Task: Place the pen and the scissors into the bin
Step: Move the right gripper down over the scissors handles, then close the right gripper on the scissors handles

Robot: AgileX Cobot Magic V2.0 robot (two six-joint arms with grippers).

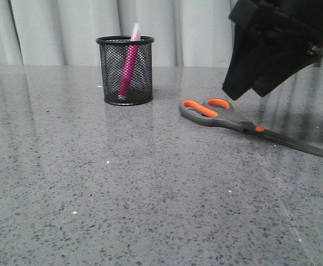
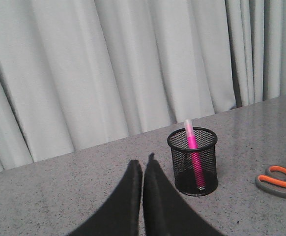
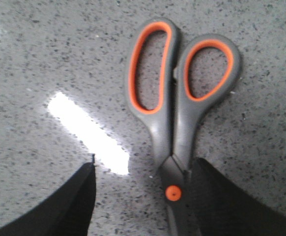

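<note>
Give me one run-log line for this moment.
pen: in bin | scissors: flat on table | right end effector: open, over scissors | left end effector: shut, empty

A grey speckled stone-look surface (image 1: 95, 194), glossy enough to show pale reflections, carries two things. The bin (image 1: 125, 71) stands upright on its base toward the far edge, left of centre. The scissors (image 1: 245, 125) lie flat and closed well to the bin's right, apart from it, orange-lined loops nearest the bin and blades pointing away to the right
</note>
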